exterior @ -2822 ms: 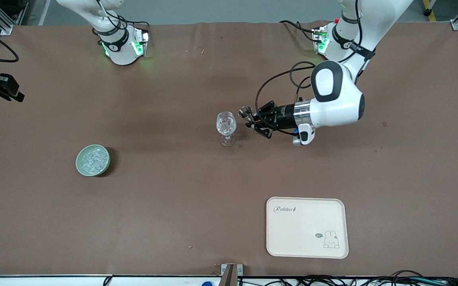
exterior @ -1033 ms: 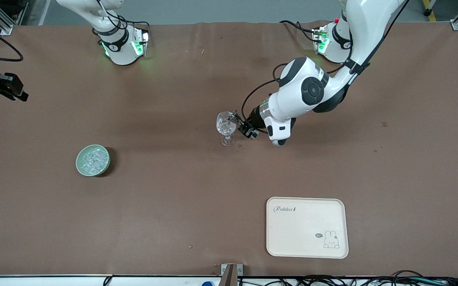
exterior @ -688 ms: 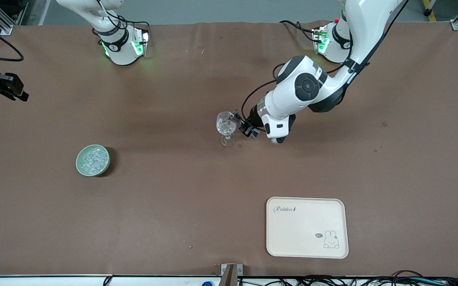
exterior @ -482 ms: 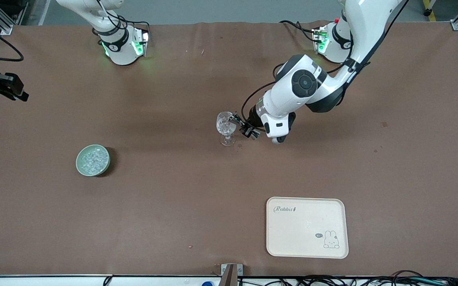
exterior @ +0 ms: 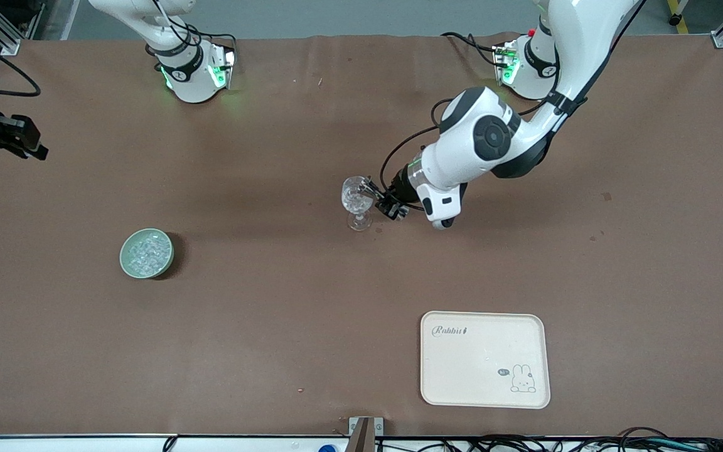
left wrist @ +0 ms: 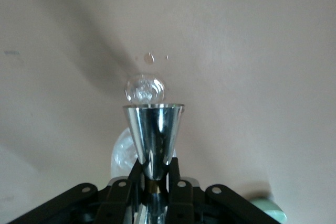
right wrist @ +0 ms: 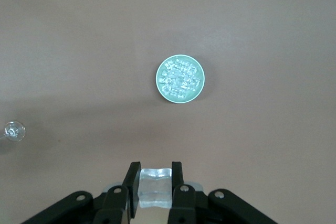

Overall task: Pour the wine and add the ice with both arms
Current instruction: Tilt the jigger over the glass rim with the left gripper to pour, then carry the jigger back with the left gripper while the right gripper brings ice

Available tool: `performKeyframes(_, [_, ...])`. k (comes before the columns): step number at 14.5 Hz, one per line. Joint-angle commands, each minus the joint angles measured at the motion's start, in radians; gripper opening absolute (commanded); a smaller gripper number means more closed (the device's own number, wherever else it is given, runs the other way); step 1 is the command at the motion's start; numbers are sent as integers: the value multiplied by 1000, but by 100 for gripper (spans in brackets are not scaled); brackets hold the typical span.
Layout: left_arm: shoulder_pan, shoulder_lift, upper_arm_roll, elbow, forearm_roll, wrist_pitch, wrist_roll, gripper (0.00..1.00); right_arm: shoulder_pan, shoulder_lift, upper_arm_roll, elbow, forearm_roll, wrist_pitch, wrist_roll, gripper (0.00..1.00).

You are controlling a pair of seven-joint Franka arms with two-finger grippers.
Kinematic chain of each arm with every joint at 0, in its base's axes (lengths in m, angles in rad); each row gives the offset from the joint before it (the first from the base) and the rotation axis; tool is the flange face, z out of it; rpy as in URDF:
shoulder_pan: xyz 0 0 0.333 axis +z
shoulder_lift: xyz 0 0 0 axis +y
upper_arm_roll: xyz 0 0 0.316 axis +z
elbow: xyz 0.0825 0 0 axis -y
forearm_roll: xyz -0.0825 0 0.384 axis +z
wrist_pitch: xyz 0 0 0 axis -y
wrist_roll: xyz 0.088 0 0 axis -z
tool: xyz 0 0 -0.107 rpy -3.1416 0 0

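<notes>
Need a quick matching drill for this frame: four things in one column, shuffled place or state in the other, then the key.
Things
1. shiny metal cone-shaped jigger
2. clear chunk of ice
3. round pale-green bowl
4. cream rectangular tray with a rabbit drawing

States
A. heaped with clear chunks
B. lying bare, nearest the front camera
C. clamped in the left gripper, tipped at the stemmed glass
D. pinched in the right gripper, over the bowl

Pairs: 1-C, 2-D, 3-A, 4-B

Right gripper (right wrist: 155,182): palm and lower fingers cut by the right wrist view's edge. Left gripper (left wrist: 156,174): body likewise cut; the metal jigger (left wrist: 153,137) in its fingers hides most of the glass (left wrist: 144,88) under it. Any liquid in the glass: cannot tell.
</notes>
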Motion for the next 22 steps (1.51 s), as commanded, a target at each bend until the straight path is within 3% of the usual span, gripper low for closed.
performKeyframes(1, [6, -83, 82, -24, -261, -95, 228, 1, 37, -16, 1, -11, 11, -3, 63, 2])
performKeyframes(3, [-4, -128, 191, -37, -473, -212, 417, 1, 96, -16, 2, -11, 11, -5, 145, 2])
performKeyframes(5, [-7, -134, 296, -36, -596, -321, 540, 1, 197, -16, 2, -11, 9, -5, 272, 2])
performKeyframes(8, [-7, -131, 416, -39, -722, -379, 616, 1, 355, -6, 1, -11, -1, 7, 429, 2])
performKeyframes(11, [-6, -122, 583, -48, -828, -539, 732, 2, 479, 33, 1, -13, -4, 49, 579, 2])
performKeyframes(16, [-7, -53, 889, -73, -929, -822, 948, 2, 691, 146, 1, -13, -38, 168, 851, 2])
performKeyframes(20, [3, 36, 1024, -70, -931, -896, 999, 1, 800, 241, 1, -13, -37, 248, 960, 2])
performKeyframes(22, [6, 111, 1108, -62, -937, -982, 1126, 1, 838, 293, 1, -13, -35, 319, 1037, 2])
